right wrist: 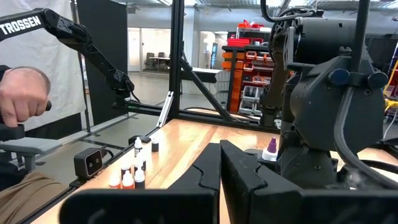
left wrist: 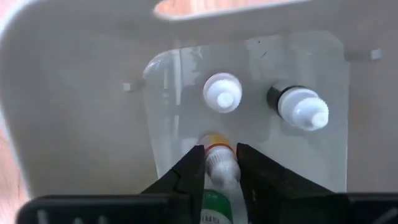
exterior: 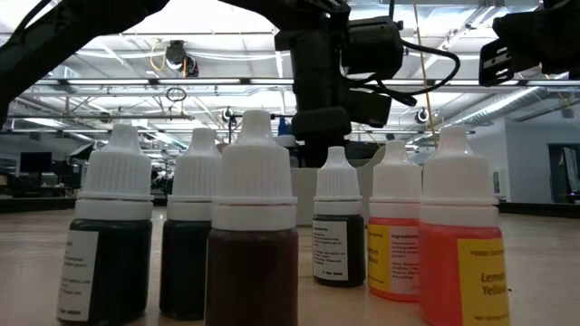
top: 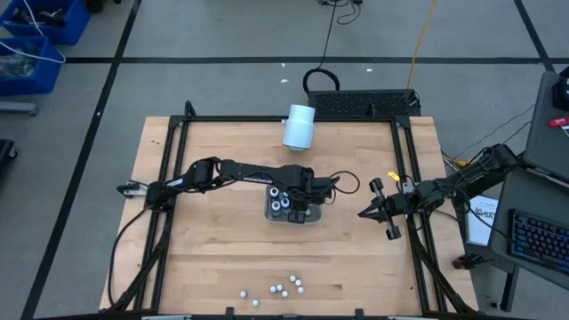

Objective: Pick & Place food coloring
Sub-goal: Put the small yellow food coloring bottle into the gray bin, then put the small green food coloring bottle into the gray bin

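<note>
Bottles of food coloring [top: 276,288], tiny with white caps, stand loosely clustered near the front edge of the pale wooden desk [top: 213,258]; the low view shows dark, red-brown and orange-red liquids inside. More of them stand upright in the grey rectangular tray [top: 307,216] at the middle of the desk. The left claw [top: 296,206] hangs directly over that tray, and the left wrist view shows its two dark fingers [left wrist: 189,171] opening around a small bottle with an orange collar and a green label [left wrist: 219,167], while two other capped bottles stand apart inside the tray. The right claw [top: 366,213] waits near the desk's right rail, its fingers pressed together on nothing. A large white cylinder [top: 300,126] lies at the far edge.
</note>
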Motion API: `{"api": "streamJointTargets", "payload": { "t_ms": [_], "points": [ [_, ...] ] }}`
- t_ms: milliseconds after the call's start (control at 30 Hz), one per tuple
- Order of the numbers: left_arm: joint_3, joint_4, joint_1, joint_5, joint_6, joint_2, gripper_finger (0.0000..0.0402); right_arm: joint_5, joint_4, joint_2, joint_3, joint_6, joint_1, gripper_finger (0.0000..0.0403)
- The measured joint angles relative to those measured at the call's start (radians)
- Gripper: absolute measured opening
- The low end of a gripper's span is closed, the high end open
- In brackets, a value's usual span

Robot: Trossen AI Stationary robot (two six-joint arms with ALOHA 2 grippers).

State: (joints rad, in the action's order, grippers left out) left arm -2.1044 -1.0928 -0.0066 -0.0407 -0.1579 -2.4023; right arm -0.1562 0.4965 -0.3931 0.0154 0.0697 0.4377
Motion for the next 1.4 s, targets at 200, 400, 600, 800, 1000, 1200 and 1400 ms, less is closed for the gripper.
{"api": "streamJointTargets", "payload": {
  "t_ms": [200,400,600,800,1000,1200,1400],
  "points": [
    [-0.028,0.0,-0.021,0.008,-0.02,-0.003,0.016,-0.001,0.0,0.0,0.0,0.016,0.0,0.0],
    [-0.157,-0.055,-0.04,-0.022,-0.048,-0.002,0.0208,-0.002,0.0,0.0,0.0,0.024,0.0,0.0],
    [-0.201,-0.167,-0.076,-0.09,-0.012,0.107,0.0236,-0.001,0.0,0.0,0.0,0.023,0.0,0.0],
    [-0.199,-0.281,-0.127,-0.128,0.105,0.29,0.0238,-0.001,-0.001,0.0,0.0,0.022,0.0,0.0],
    [-0.199,-0.321,-0.225,-0.232,0.212,0.469,0.019,-0.002,-0.003,0.0,0.0,0.021,0.0,0.0],
    [-0.124,-0.328,-0.367,-0.37,0.369,0.609,0.0071,-0.001,-0.008,0.0,0.0,-0.005,0.0,0.0],
    [0.225,-0.196,-0.487,-0.416,0.438,0.784,0.0013,0.0,-0.011,-0.001,0.0,-0.005,0.0,0.0]
  ]
}}
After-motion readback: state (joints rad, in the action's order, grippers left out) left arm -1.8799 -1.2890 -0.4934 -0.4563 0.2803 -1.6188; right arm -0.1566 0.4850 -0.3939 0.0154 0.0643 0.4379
